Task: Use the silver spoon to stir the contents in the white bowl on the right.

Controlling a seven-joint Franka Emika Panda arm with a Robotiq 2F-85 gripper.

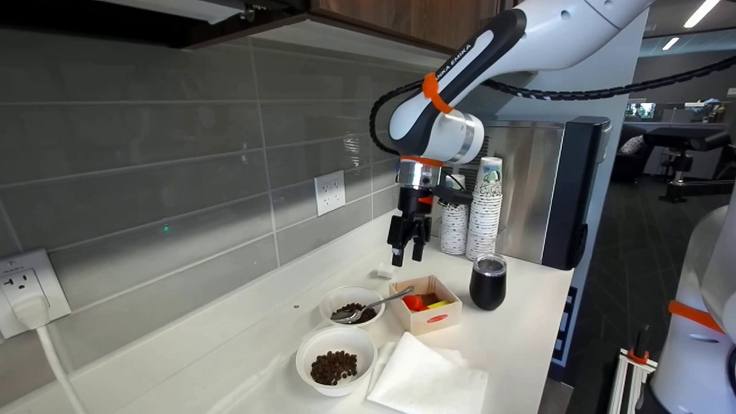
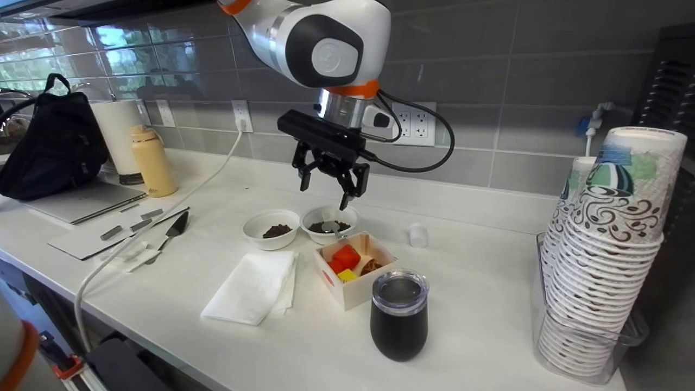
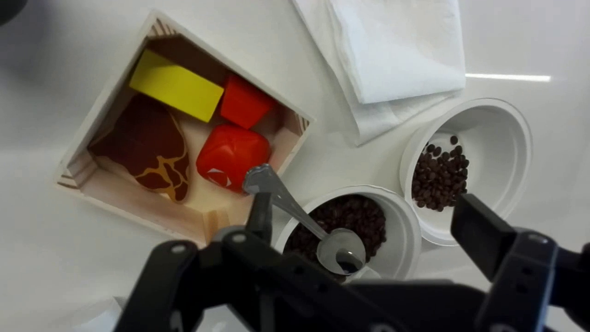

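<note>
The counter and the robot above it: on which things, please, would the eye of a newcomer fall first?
Probably first on the big white robot arm at the upper right of an exterior view, its gripper hanging open above the white counter. Next, in the wrist view, the bright red pieces and yellow block inside the pale box. Then the silver spoon, its head in a white bowl of dark grains.

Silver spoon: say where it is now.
In the wrist view, the silver spoon sits below centre, in the white bowl nearer the wooden box, its handle reaching over that box.
</note>
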